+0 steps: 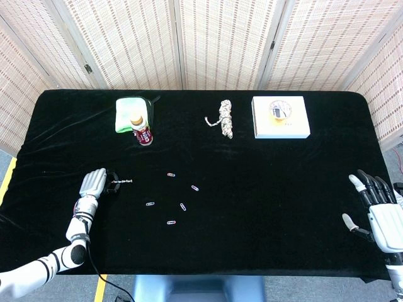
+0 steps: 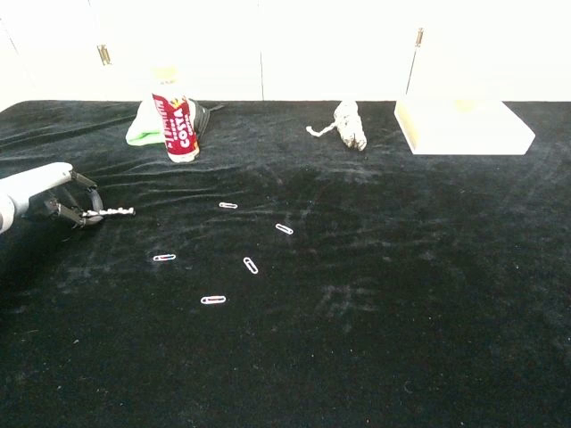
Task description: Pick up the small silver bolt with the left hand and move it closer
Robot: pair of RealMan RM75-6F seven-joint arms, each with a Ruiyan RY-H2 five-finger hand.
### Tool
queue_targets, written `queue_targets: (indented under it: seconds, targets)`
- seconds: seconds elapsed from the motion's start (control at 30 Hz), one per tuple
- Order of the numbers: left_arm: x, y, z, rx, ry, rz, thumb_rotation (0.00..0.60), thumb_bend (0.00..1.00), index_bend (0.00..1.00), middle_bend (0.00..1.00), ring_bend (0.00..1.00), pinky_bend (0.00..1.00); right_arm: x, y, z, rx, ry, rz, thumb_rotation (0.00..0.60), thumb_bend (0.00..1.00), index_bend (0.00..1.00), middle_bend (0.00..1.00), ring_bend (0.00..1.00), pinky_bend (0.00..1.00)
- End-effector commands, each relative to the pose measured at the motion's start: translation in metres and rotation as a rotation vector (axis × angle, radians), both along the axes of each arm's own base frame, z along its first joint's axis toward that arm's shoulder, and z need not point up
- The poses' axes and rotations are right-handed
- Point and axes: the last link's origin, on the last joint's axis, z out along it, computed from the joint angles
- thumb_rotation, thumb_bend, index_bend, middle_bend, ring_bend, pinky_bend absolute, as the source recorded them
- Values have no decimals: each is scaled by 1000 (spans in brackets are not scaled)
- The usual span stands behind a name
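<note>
The small silver bolt (image 1: 123, 182) (image 2: 119, 212) is near the table's left side, its shaft pointing right. My left hand (image 1: 94, 184) (image 2: 52, 195) pinches the bolt's left end between its dark fingertips (image 2: 87, 217), knuckles up. My right hand (image 1: 380, 214) is at the table's front right edge, fingers spread and holding nothing; the chest view does not show it.
Several paper clips (image 1: 171, 175) (image 2: 251, 265) lie scattered right of the bolt. A red-labelled bottle (image 1: 141, 131) (image 2: 173, 125) stands before a green cloth (image 1: 128, 111) at the back left. A rope bundle (image 1: 224, 119) and a white box (image 1: 280, 117) are at the back.
</note>
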Motion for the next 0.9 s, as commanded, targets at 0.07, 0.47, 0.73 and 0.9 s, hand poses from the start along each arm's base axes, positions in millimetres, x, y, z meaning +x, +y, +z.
queue_targets:
  seconds: [0.07, 0.47, 0.73, 0.9]
  targets:
    - [2, -3, 4, 20, -14, -9, 600, 512, 806, 1000, 1000, 1000, 0, 0, -1, 4, 3, -2, 600, 333, 0, 0, 0, 0]
    - [32, -30, 16, 55, 19, -127, 600, 578, 832, 1000, 1000, 1000, 2, 0, -4, 19, 9, 7, 600, 332, 0, 0, 0, 0]
    - [47, -55, 0, 54, 69, -156, 600, 593, 832, 1000, 1000, 1000, 4, 8, -3, 34, 11, 34, 600, 333, 0, 0, 0, 0]
    - [53, -58, -4, 82, 101, -154, 600, 599, 832, 1000, 1000, 1000, 5, 18, 2, 37, 4, 51, 600, 332, 0, 0, 0, 0]
